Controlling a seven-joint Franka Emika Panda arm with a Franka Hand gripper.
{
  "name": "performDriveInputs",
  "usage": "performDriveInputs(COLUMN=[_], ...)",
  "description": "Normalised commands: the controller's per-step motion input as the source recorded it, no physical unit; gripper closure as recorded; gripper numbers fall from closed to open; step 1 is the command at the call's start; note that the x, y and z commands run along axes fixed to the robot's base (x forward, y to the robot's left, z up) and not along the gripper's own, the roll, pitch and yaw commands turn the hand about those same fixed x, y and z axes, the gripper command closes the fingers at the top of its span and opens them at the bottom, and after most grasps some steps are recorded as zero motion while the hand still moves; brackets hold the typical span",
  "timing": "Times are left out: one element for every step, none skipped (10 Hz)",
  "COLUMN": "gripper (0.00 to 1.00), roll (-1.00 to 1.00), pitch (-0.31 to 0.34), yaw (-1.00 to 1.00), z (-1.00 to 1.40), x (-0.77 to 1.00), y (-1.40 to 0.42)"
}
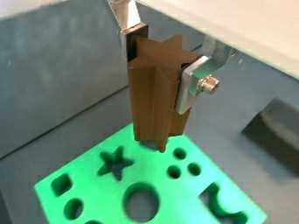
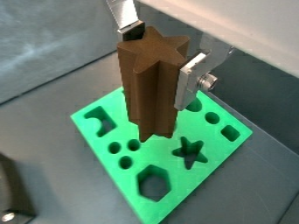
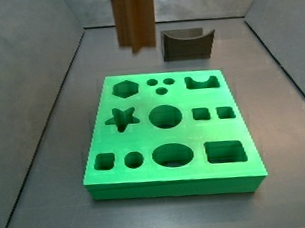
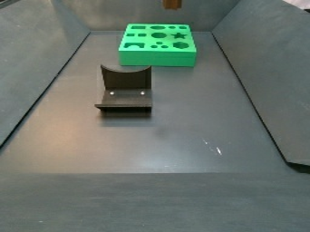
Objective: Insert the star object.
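Clamped upright between gripper (image 1: 163, 70) plates: star object (image 1: 156, 96), above green board (image 3: 177, 174). Star hole (image 3: 121, 118) at nine o'clock, unobstructed; fixture (image 4: 125, 91) well apart.

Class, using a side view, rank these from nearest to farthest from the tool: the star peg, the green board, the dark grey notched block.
1. Star peg: held in the tool, hanging above the board's far edge.
2. Green board: below the peg, at the far end in a side view.
3. Dark grey notched block: mid-floor, well nearer the camera.

Matt wood-brown star object (image 1: 158, 92), silver metal gripper (image 1: 163, 61)
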Motion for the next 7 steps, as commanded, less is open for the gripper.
performDriveInputs(gripper=[1.0,1.0,1.0,1.0,1.0,1.0,1.0], roll=[0.21,0.21,0.2,0.15,0.12,0.06,0.04], pitch=[-0.089,-0.081,-0.084,-0.07,0.0,0.014,0.071], yaw=[0.26,0.34,0.25,0.14,0.08,0.05,0.0], z=[-0.9,-0.91,-0.92,-0.9,-0.8,-0.73,-0.68], x=[-0.2,-0.29,-0.3,-0.11,0.0,0.05,0.13], y=[-0.23,-0.22,-0.29,-0.43,-0.44,-0.35,-0.09])
